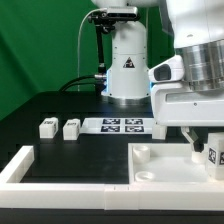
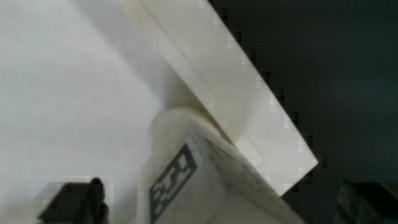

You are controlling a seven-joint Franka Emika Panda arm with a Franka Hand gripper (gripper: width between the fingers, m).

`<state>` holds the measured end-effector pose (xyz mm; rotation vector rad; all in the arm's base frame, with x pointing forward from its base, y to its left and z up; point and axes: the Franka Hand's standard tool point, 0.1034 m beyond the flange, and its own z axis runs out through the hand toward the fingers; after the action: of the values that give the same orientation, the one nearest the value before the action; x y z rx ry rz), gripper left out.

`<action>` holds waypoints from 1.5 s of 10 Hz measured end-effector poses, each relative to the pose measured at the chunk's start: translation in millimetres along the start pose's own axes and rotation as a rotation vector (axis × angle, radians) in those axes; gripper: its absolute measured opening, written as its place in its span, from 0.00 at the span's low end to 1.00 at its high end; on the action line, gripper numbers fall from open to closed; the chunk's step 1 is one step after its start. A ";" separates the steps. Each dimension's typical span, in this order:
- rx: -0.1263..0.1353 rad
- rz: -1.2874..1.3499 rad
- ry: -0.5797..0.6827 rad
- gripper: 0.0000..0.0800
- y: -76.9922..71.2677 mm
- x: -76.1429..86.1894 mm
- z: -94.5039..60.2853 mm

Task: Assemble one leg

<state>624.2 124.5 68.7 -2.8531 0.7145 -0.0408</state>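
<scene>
My gripper (image 1: pixel 206 148) is at the exterior view's right, low over the large white panel (image 1: pixel 165 168). It is open around a leg (image 1: pixel 214 153), a stubby white block with a black-and-white tag. In the wrist view the leg (image 2: pixel 199 172) stands tilted between the two dark fingertips (image 2: pixel 71 203) of the gripper (image 2: pixel 217 208), close over the panel's flat face (image 2: pixel 71 100) and its raised edge (image 2: pixel 222 70). Whether the leg touches the panel is hidden. Two more legs (image 1: pixel 46 127) (image 1: pixel 71 128) lie on the black table at the left. A corner socket (image 1: pixel 145 153) shows on the panel.
The marker board (image 1: pixel 125 125) lies flat in front of the robot's base (image 1: pixel 127 75). A white raised border (image 1: pixel 22 165) runs along the table's front and left. A green curtain hangs behind.
</scene>
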 end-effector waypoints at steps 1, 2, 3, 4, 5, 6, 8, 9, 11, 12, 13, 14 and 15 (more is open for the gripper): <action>-0.025 -0.173 0.012 0.81 -1.2 -0.6 1.0; -0.038 -0.280 0.014 0.81 -0.2 0.6 2.3; -0.049 -0.424 0.015 0.81 1.9 2.5 3.2; -0.048 -0.536 0.021 0.81 4.5 5.7 2.3; -0.048 -0.628 0.028 0.81 11.7 10.4 1.9; -0.049 -0.600 0.028 0.81 12.1 10.2 2.2; -0.049 -0.602 0.028 0.45 12.0 10.1 2.4; -0.049 -0.603 0.028 0.45 11.8 9.9 2.4; -0.048 -0.562 0.029 0.36 11.6 9.7 2.6; -0.048 -0.567 0.029 0.36 11.7 9.7 2.6; -0.046 -0.547 0.029 0.36 11.5 9.6 2.6; -0.029 -0.352 0.039 0.36 10.5 9.3 3.0; -0.027 -0.193 0.044 0.36 9.7 7.4 3.9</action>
<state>626.5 113.4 62.8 -2.9449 0.4482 -0.1232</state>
